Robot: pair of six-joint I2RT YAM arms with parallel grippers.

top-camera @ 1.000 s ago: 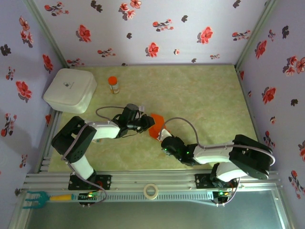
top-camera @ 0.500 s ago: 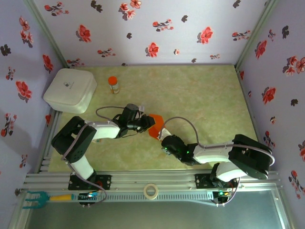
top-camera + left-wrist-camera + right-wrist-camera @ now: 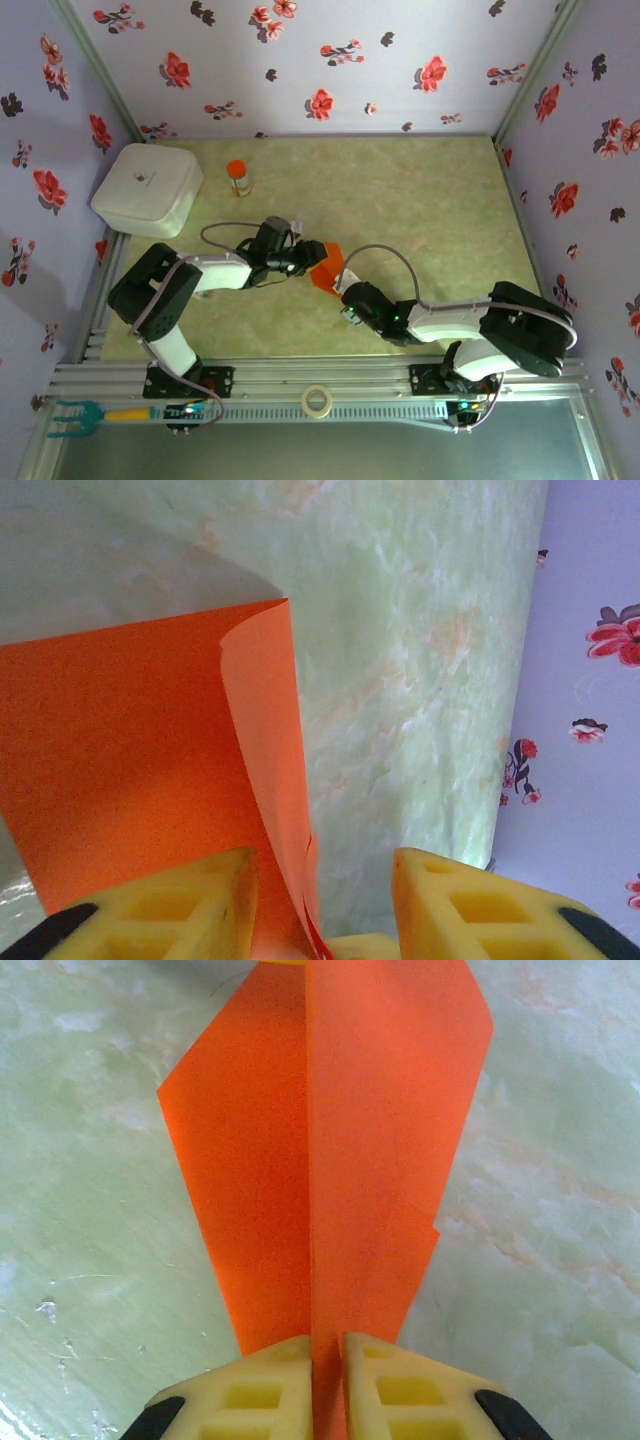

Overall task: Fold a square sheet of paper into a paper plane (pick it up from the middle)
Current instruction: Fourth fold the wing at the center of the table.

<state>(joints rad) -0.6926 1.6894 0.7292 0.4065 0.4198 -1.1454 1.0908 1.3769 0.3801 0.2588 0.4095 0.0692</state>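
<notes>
Your right gripper (image 3: 325, 1350) pinched shut on the centre crease of the folded orange paper (image 3: 385, 1140), near the middle of the green marbled table (image 3: 420, 200). Your left gripper (image 3: 320, 885) stood open, a loose flap between its fingers. Beyond stood an orange-capped bottle (image 3: 238, 178) and a white box (image 3: 148, 190), its dark mark too small to read, within lilac floral-papered walls (image 3: 300, 60).
</notes>
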